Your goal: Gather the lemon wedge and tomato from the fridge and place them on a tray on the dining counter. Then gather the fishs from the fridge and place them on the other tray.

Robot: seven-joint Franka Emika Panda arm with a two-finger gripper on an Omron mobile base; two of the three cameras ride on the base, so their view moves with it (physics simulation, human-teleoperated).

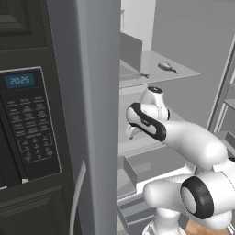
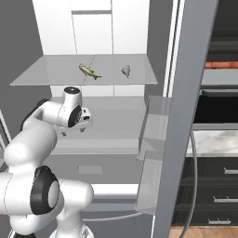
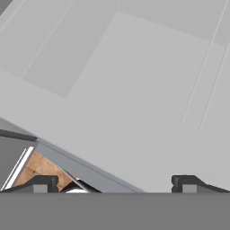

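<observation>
The tool (image 2: 84,122) hung released and empty inside the fridge (image 2: 186,93), with both fishs (image 2: 89,71) on the glass shelf (image 2: 46,74) above it, the olive one lying slantwise

dark oven panel (image 1: 30,124), dark drawers (image 2: 218,186), wood floor (image 3: 40,167)

From behind the arm at seven and five o'clock, we looked close into the open fridge (image 2: 116,28), sharing its shelves; our hand camera faced a shelf nearly touching.

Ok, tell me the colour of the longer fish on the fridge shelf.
Olive-tan fish, clearest in the right base view.
</observation>
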